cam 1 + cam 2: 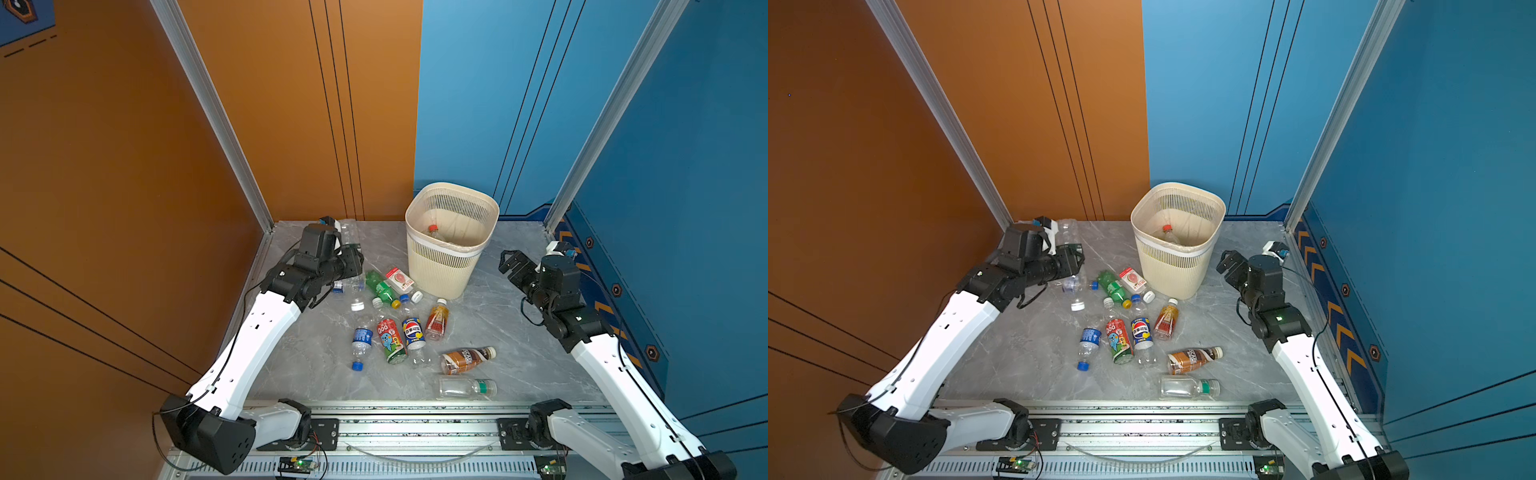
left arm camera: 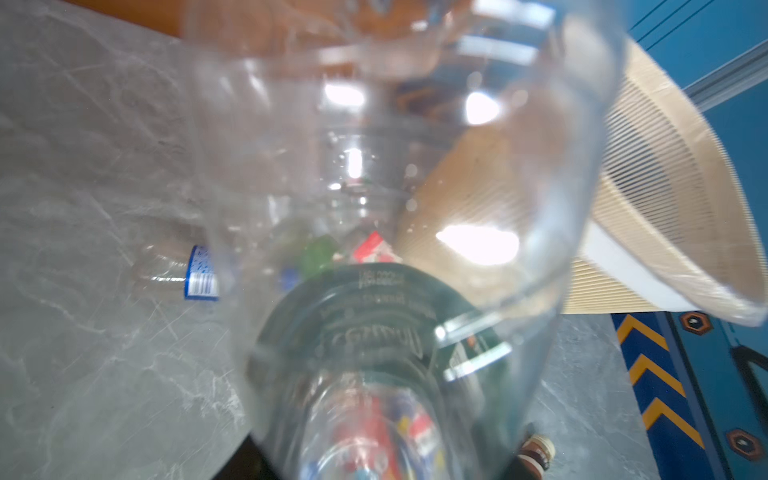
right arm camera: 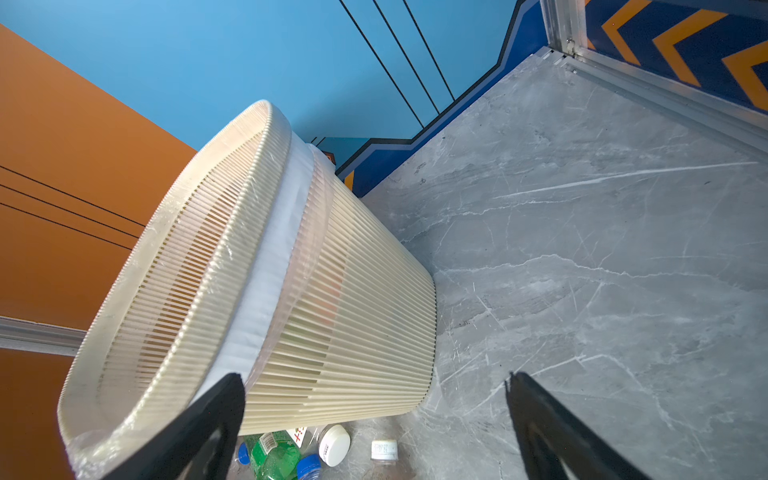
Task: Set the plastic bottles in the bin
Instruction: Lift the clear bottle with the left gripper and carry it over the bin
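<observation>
Jutting from the clamped left gripper (image 1: pixel 353 252) is a clear bottle (image 1: pixel 348 232).

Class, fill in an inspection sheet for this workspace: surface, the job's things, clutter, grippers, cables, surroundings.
Surface: grey marbled table.
Job's things: cream bin upright at the back, red-capped bottle inside; about a dozen loose bottles lying in front of it.
Clutter: nothing seen.
Grippers: left gripper shut on a clear bottle; right gripper open, empty, beside the bin.
Cables: black cables run along both arms.
Surroundings: orange wall left, blue wall behind and right, aluminium posts.
</observation>
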Motion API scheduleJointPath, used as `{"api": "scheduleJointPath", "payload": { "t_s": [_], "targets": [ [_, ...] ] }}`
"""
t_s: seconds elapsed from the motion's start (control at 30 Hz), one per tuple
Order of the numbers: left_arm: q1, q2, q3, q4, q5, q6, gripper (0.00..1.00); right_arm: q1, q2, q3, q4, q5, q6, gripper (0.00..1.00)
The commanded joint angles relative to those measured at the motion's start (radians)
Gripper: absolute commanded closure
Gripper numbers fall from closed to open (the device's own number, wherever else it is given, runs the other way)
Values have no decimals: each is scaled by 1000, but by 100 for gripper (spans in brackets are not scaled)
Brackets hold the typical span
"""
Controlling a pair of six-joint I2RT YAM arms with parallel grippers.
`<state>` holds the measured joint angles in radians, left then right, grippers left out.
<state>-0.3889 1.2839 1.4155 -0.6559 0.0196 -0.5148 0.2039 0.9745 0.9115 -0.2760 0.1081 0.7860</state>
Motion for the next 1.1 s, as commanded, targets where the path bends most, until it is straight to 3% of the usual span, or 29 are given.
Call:
{"api": "scheduleJointPath", "payload": {
  "t_s": [0.0, 0.47, 0.73, 0.83, 1.07],
  "targets": [
    [-41, 67, 152, 8, 21, 46, 48, -9, -20, -20, 6, -10, 6, 0],
    [-183, 509, 743, 70, 145, 50, 50, -35, -96, -45, -42, -21, 2, 0],
    [-198, 754, 1091, 70, 253, -48, 52, -47, -106, -45, -49, -38, -4, 0],
    [-200, 808, 1156, 72, 253, -67, 52, -50, -108, -47, -58, -38, -7, 0],
    [-189, 886, 1154, 96, 241, -90, 52, -55, -106, -51, -51, -47, -9, 0]
  ]
}}
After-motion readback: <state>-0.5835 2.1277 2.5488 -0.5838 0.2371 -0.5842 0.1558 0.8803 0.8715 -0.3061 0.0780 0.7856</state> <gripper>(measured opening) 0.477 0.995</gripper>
